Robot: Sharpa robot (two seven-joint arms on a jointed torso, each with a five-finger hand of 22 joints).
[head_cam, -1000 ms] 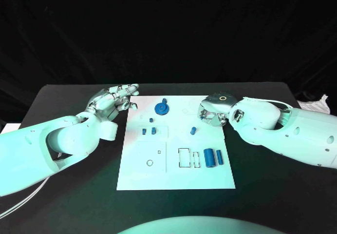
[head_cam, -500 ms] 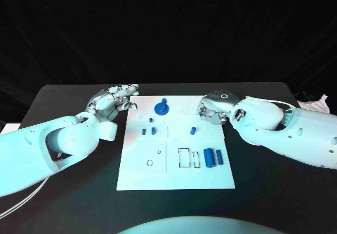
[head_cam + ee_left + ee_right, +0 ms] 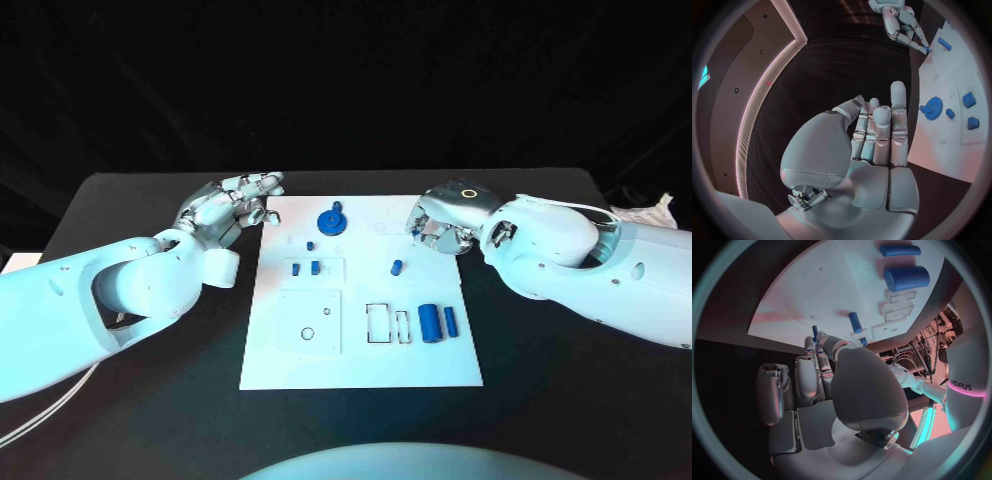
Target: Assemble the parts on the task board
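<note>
Over the board's far right corner, the right hand pinches a thin blue pin; the left hand waits spread beside its far left edge. Right wrist view: the pin points toward the board.

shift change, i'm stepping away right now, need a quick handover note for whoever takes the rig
Left hand: empty, fingers straight, beside the task board's far left corner.
Right hand: at the board's far right edge, pinching a thin blue pin at its fingertips.
On the board: blue gear at the far end, small blue pieces mid-left, one peg mid-board, two blue cylinders lying loose on the right.
Left to do: place the pin, the cylinders and the rest.
</note>
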